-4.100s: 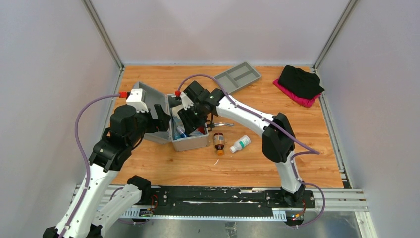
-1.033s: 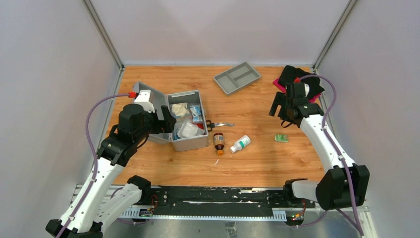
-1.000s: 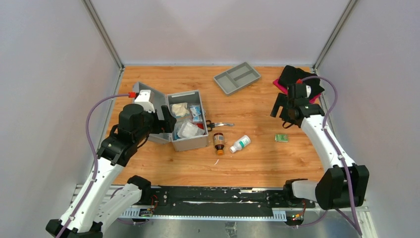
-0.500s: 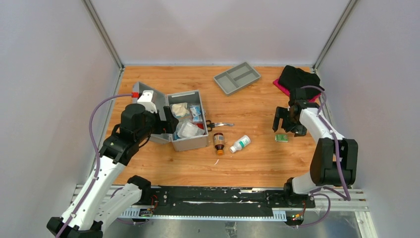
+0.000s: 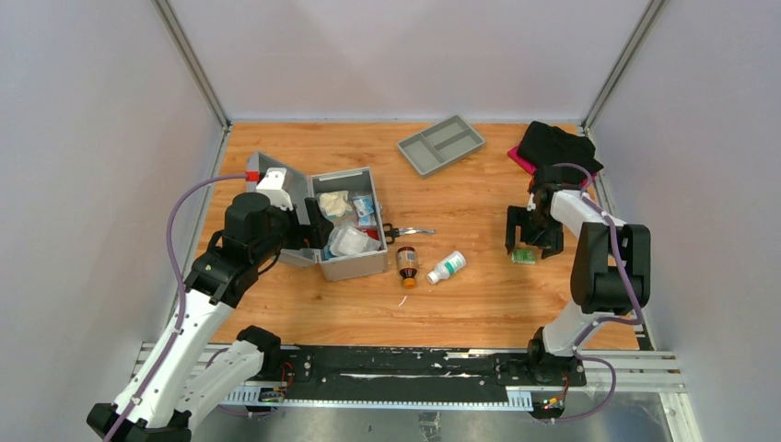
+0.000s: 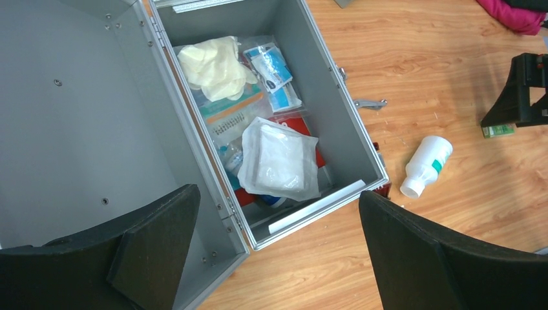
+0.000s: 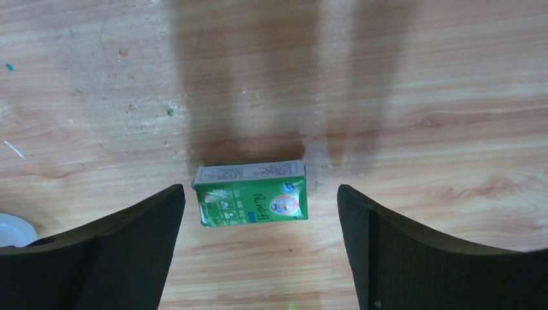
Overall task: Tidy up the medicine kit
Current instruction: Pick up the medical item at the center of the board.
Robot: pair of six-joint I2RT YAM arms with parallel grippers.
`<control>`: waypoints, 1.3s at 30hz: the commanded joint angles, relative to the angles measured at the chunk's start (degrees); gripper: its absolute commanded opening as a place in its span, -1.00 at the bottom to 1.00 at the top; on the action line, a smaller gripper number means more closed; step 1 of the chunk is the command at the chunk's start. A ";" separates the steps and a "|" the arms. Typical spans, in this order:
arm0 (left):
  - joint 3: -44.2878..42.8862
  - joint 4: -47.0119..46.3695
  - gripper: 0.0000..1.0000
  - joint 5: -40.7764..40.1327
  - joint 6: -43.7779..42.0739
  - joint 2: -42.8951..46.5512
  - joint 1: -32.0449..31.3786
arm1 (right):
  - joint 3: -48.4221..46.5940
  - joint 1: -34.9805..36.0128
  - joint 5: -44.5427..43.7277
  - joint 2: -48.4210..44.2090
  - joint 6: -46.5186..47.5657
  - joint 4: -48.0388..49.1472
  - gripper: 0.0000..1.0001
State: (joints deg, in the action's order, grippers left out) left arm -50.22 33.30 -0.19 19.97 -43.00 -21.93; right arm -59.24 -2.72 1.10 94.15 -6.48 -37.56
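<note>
Holding the right claw (image 7: 260, 194) open, we are straddling the green carton (image 7: 252, 200), which is lying flat on the table (image 7: 420, 77) between the two fingers and touching neither. Its long axis is running across the gap, from one finger toward the other, with the printed green face up. We are hovering the left claw (image 6: 278, 194), spread wide and gripping nothing, above the open grey case (image 6: 329, 110). A white bottle (image 6: 426, 165) is lying on its side near the case.

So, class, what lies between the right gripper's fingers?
A small green box on the table, inside the open right gripper, untouched; the right wrist view shows it.
</note>
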 commanded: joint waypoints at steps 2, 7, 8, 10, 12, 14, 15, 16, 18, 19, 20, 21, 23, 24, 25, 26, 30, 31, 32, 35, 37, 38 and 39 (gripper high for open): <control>0.11 -0.86 1.00 1.16 -0.54 0.53 0.05 | -1.21 -0.88 1.85 2.08 1.38 -1.14 0.78; 0.21 -0.87 1.00 1.22 -0.28 0.65 0.05 | -0.54 -0.88 1.47 2.05 0.79 -0.98 0.60; 0.09 -0.72 1.00 1.38 -0.36 0.62 0.00 | -0.47 -0.88 1.31 1.94 0.56 -0.95 0.54; -0.16 -0.63 1.00 1.57 -0.44 0.50 0.05 | -0.31 -0.88 1.34 1.84 0.27 -0.85 0.41; -0.31 -0.41 1.00 1.55 -0.62 0.52 0.05 | -0.16 -0.88 1.56 1.74 0.02 -0.72 0.33; -0.32 -0.40 1.00 1.62 -0.56 0.52 0.05 | 0.00 -0.88 2.02 1.67 -0.07 -0.59 0.30; -0.32 -0.40 1.00 1.63 -0.56 0.55 0.05 | 0.02 -0.88 2.18 1.65 -0.16 -0.63 0.28; -0.32 -0.34 1.00 1.67 -0.54 0.55 0.05 | 0.06 -0.88 2.34 1.58 -0.17 -0.59 0.26; -0.32 -0.23 1.00 1.32 -0.63 0.66 0.05 | 0.24 -0.88 2.83 1.40 -0.16 -0.63 0.26; -0.32 -0.21 1.00 1.14 -0.67 0.76 0.05 | 0.25 -0.88 3.20 1.35 -0.19 -0.67 0.29; -0.32 -0.17 1.00 0.99 -0.71 0.83 0.04 | 0.34 -0.88 3.33 1.26 -0.24 -0.67 0.35; -0.32 -0.12 1.00 0.91 -0.79 0.87 0.05 | 0.43 -0.88 3.42 1.22 -0.30 -0.72 0.42; -0.41 -0.07 1.00 0.97 -0.81 0.83 0.05 | 0.61 -0.88 3.55 1.13 -0.41 -0.74 0.52; -0.47 -0.08 1.00 0.98 -0.81 0.79 0.05 | 0.67 -0.88 3.60 1.13 -0.42 -0.76 0.54; -0.49 -0.08 1.00 0.98 -0.81 0.75 0.03 | 0.78 -0.88 3.75 1.19 -0.47 -0.76 0.55; -0.54 0.01 1.00 0.98 -0.81 0.73 0.05 | 0.82 -0.88 4.03 1.25 -0.44 -0.76 0.55; -0.59 0.20 1.00 0.98 -0.89 0.84 0.05 | 0.94 -0.88 4.90 1.51 -0.41 -0.77 0.44; -0.61 0.19 1.00 0.90 -0.94 0.95 0.05 | 0.97 -0.88 5.04 1.48 -0.45 -0.81 0.40; -0.59 0.20 1.00 0.92 -0.90 0.93 0.07 | 0.91 -0.88 5.30 1.45 -0.38 -0.80 0.36; -0.63 0.27 1.00 0.93 -0.89 1.04 0.05 | 0.60 -0.80 5.97 1.22 -0.33 -1.09 0.21; -0.74 0.52 1.00 0.77 -1.06 1.12 0.05 | 0.17 -0.79 6.34 1.21 -0.08 -1.56 0.10; -0.76 0.60 1.00 0.72 -1.11 1.23 0.05 | 0.04 -0.67 6.36 1.21 0.07 -1.84 0.05; -0.83 0.68 1.00 0.65 -1.15 1.23 0.05 | -0.19 -0.64 6.23 1.21 0.07 -2.08 0.02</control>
State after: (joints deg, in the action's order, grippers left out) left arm -50.22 33.34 0.64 19.90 -42.52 -21.93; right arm -59.20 -2.72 6.33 96.18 -6.66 -37.32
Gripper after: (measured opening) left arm 0.999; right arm 0.585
